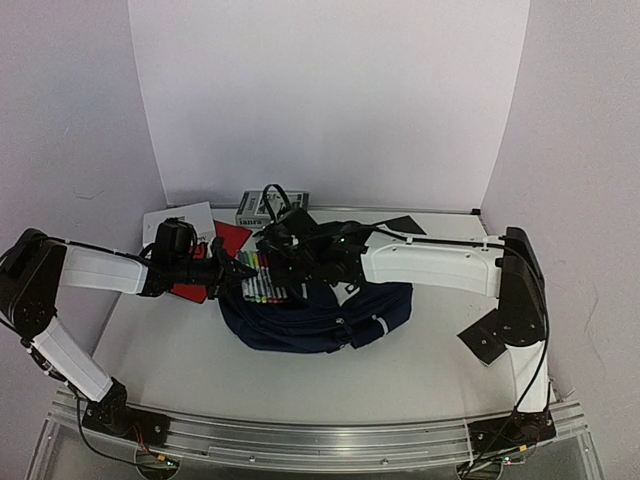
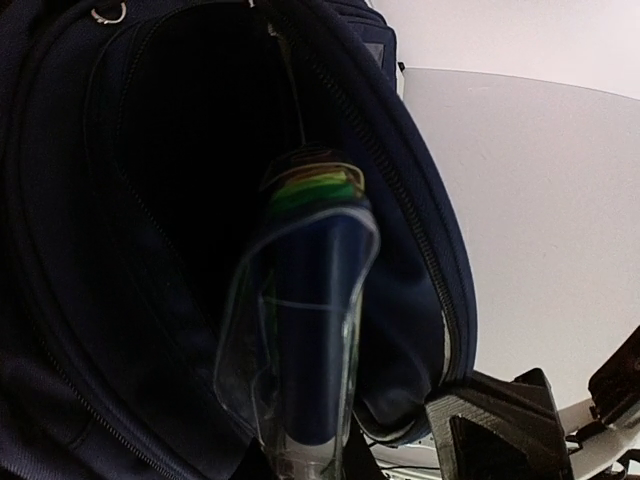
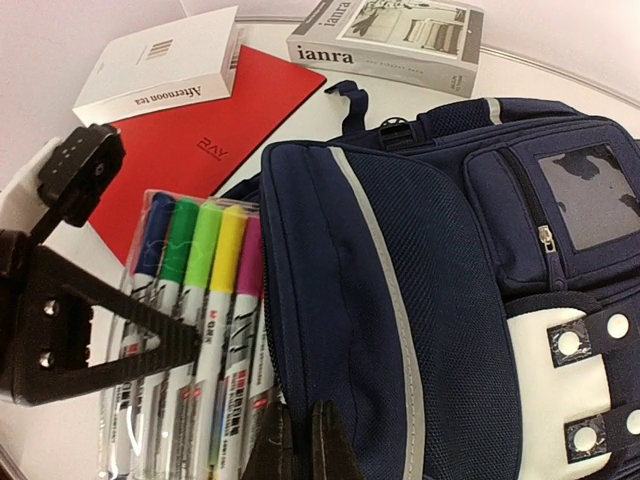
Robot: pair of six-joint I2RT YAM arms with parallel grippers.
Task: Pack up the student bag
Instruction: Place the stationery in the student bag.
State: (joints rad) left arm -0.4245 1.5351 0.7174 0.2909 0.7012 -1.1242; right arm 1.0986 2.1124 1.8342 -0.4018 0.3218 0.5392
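The student bag (image 1: 330, 315), navy with a white stripe, lies mid-table with its main mouth open to the left. My left gripper (image 1: 232, 270) is shut on a clear pack of coloured markers (image 1: 262, 282) and holds its far end inside the bag's dark opening (image 2: 170, 200). In the left wrist view the marker pack (image 2: 305, 330) stands up from my left gripper (image 2: 300, 462) into the bag. My right gripper (image 3: 300, 445) is shut on the bag's zipper edge (image 3: 290, 330) beside the markers (image 3: 200, 300), holding the mouth up. The navy pocket with a clear window shows at right.
A red notebook (image 3: 200, 140), a white "Afternoon tea" box (image 3: 160, 65) and a grey "ianra" book (image 3: 390, 45) lie behind the bag near the back wall. A black flat piece (image 1: 487, 337) lies at the right by the right arm.
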